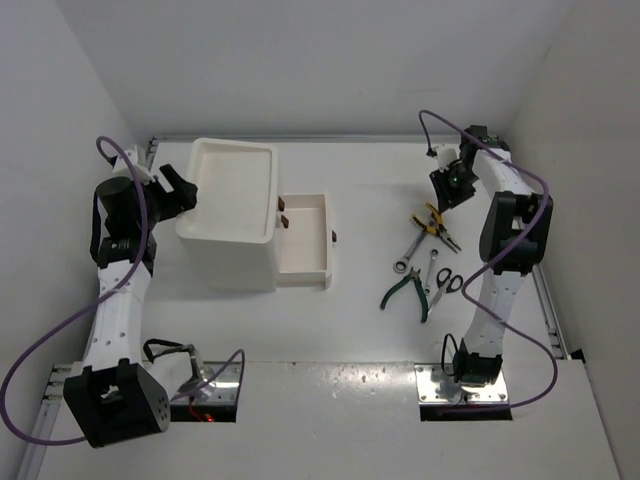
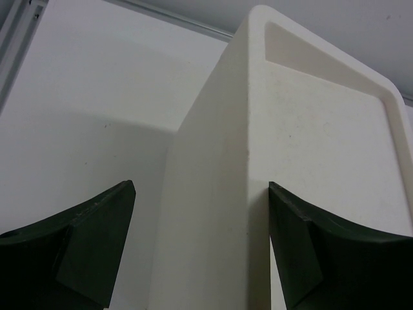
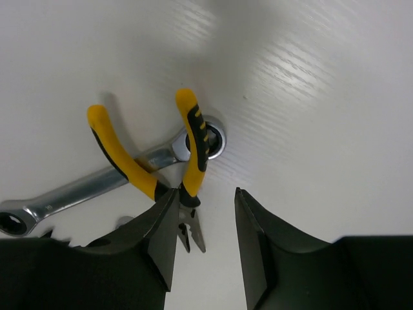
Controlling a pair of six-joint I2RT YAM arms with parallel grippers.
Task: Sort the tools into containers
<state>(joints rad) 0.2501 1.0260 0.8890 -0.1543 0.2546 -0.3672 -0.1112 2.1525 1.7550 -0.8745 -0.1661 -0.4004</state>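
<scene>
The tall white box (image 1: 235,190) with a tray top stands at the left; one drawer (image 1: 303,243) is pulled out to its right. My left gripper (image 1: 185,195) is open at the box's left side, and in the left wrist view (image 2: 201,184) the box's top corner edge (image 2: 239,161) stands between its jaws. Yellow-handled pliers (image 1: 436,225) lie over the longer wrench (image 1: 408,252). My right gripper (image 1: 452,185) hovers open just behind them; in the right wrist view (image 3: 206,190) the pliers (image 3: 139,171) and wrench (image 3: 71,190) lie by its left finger. The shorter wrench (image 1: 432,268), scissors (image 1: 444,282) and green-handled pliers (image 1: 405,293) lie nearer.
Dark knobs (image 1: 283,213) mark the shut drawers on the box's right face. White walls close in the table at the back and both sides. A metal rail (image 1: 548,300) runs along the right edge beside the right arm.
</scene>
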